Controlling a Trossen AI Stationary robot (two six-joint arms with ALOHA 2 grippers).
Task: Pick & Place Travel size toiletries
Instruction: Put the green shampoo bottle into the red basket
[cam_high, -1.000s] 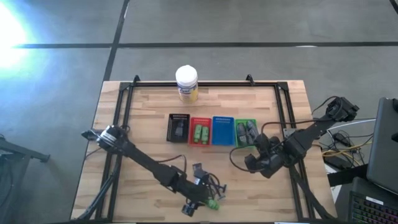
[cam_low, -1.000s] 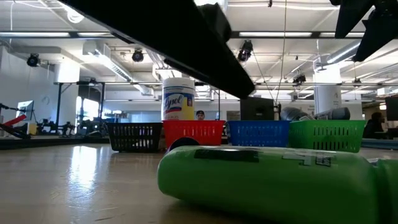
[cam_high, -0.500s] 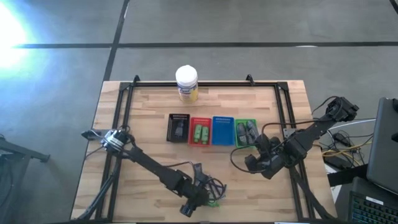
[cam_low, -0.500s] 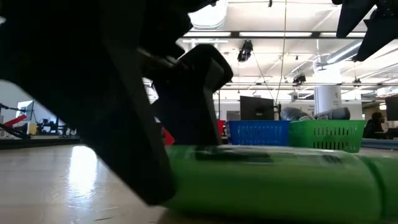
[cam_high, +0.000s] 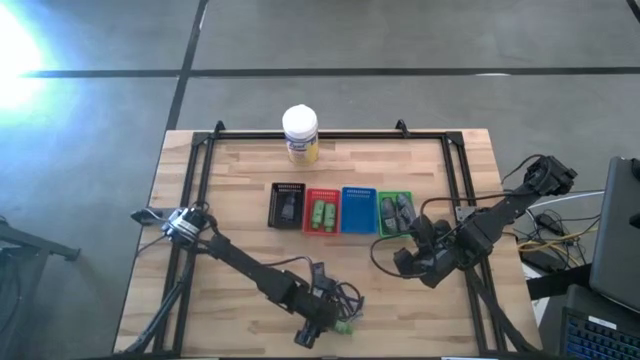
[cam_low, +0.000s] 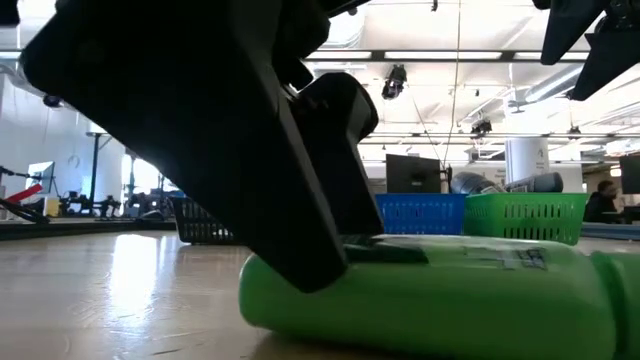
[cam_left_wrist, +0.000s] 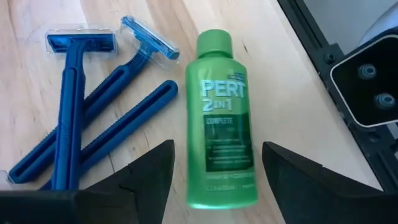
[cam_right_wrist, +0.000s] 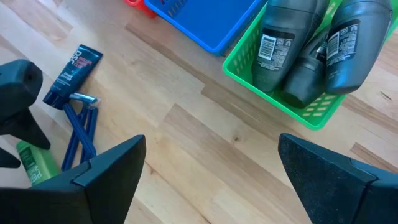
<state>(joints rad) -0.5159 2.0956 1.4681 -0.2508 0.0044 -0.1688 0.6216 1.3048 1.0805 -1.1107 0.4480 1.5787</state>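
A bright green bottle (cam_left_wrist: 222, 118) lies on its side on the table near the near edge, also in the high view (cam_high: 344, 327) and close up in the low view (cam_low: 450, 300). My left gripper (cam_left_wrist: 217, 149) is open and low over it (cam_high: 322, 322), one finger on each side of the bottle's lower half, with gaps showing on both sides. Blue razors (cam_left_wrist: 74, 118) lie beside the bottle. My right gripper (cam_right_wrist: 211, 143) is open and hovers near the green tray (cam_high: 405, 262). A dark blue tube (cam_right_wrist: 74, 65) lies by the razors.
Four small trays stand in a row mid-table: black (cam_high: 287, 205), red (cam_high: 321, 213), blue (cam_high: 356, 210) and green (cam_right_wrist: 273, 93), the last holding dark grey bottles (cam_right_wrist: 280, 40). A white-lidded jar (cam_high: 300, 133) stands at the far edge. A black frame rail (cam_left_wrist: 323, 56) runs beside the bottle.
My left gripper has come down from above the green bottle to table height, and its open fingers now stand on either side of the bottle. The right arm has kept still.
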